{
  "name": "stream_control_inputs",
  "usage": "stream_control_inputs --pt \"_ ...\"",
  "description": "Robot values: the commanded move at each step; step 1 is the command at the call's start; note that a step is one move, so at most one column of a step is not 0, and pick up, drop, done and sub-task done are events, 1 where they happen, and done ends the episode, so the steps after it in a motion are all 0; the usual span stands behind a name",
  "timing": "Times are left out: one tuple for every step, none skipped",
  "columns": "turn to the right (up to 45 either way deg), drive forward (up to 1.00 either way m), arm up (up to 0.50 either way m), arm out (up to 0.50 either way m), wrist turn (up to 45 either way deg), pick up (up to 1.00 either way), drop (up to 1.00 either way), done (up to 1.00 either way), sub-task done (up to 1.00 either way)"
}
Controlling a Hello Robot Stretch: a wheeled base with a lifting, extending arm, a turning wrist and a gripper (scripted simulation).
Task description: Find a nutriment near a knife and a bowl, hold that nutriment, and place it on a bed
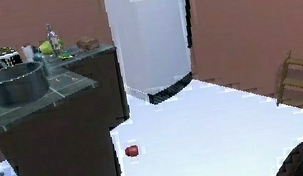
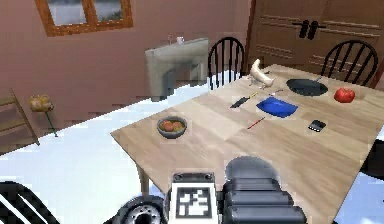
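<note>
Because my tool (image 2: 147, 212) sits at the very bottom edge of the arm side view, low against the near side of the wooden counter (image 2: 215, 145), I cannot make out its far end, and so I cannot tell whether it is grasping anything; the white marked square (image 2: 195, 203) and the dark arm (image 2: 258, 190) are just to the right of it.

The food I look for is, in my judgement, the red round fruit; the pale long piece (image 2: 262, 72) on the far part of the counter seems to be a figurine, the shape is too small to be sure. The pale piece lies up and to the right from the tool, well apart, across nearly the whole counter top; its long axis runs slanted, from upper left to lower right in the picture. A dark knife (image 2: 240, 101) lies just beside it on the near-left side; a dark round dish (image 2: 305, 87) is near on its right; the red round fruit (image 2: 345, 95) lies beyond that dish, close to the counter's right edge.

Between the tool and the pale piece lie a blue flat thing (image 2: 277, 105) and a thin red stick (image 2: 255, 122); a bowl (image 2: 172, 126) with something orange inside stands more to the left; a dark chair (image 2: 226, 58) stands at the far side. I think the reach must go long and outward, passing over the blue thing without sweeping it.

In the forward view there are a kitchen counter with a dark pot on it, a white fridge (image 1: 155, 30) and a small red thing (image 1: 131, 151) on the floor.
</note>
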Motion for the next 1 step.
stream_control_inputs --pt "0.0 0.0 0.0 0.5 0.0 0.0 0.0 0.0 0.0"
